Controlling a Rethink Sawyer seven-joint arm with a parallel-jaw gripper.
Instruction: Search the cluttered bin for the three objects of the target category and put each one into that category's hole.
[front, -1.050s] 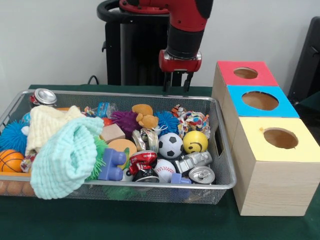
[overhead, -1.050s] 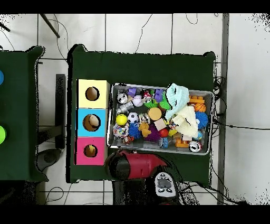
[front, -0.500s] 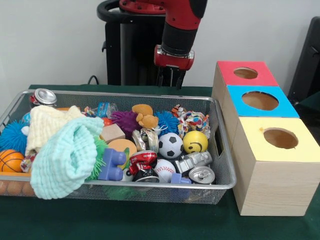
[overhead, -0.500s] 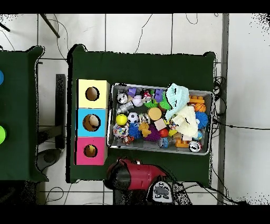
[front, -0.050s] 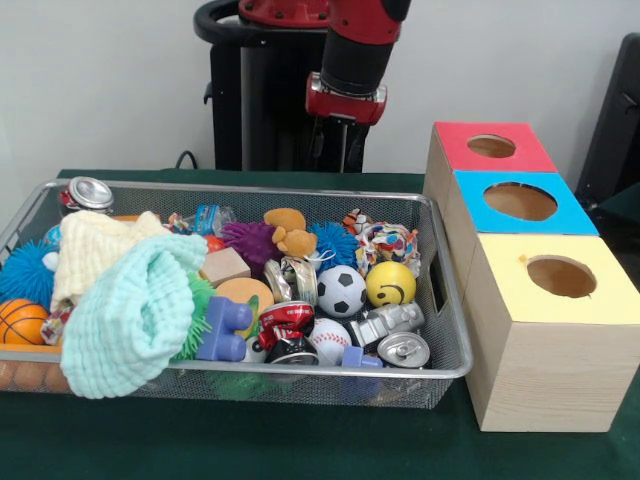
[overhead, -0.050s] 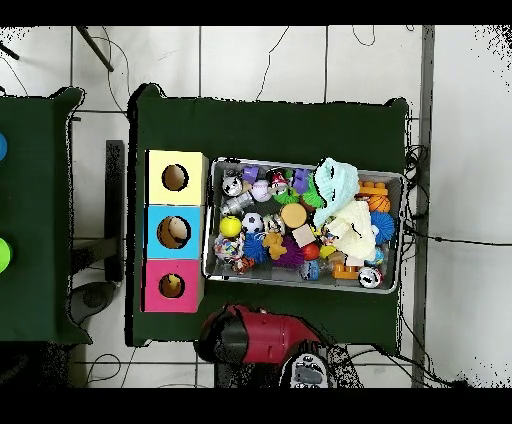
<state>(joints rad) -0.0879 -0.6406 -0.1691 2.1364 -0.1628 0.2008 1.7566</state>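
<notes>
Pincer (front, -0.050s: 342, 150) raised behind the wire bin (front, -0.050s: 452, 330), holding nothing; fingers narrow and dark, opening impossible to judge.

Below and nearer: mesh metal bin on the green-clothed surface (front, -0.050s: 300, 440), crammed with a soccer ball (front, -0.050s: 342, 291), yellow smiley ball (front, -0.050s: 390, 284), crushed cans (front, -0.050s: 403, 350), spiky rubber balls, a plush toy, and soft knitted mint cloth (front, -0.050s: 130, 315) draped over the heap. Beside the bin, touching in a row: wooden boxes with round holes, topped red (front, -0.050s: 492, 147), blue (front, -0.050s: 520, 203), yellow (front, -0.050s: 560, 278).

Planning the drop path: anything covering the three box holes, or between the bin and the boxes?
No. The red, blue and yellow holes are uncovered; only the bin's wire wall separates toys from boxes.
</notes>
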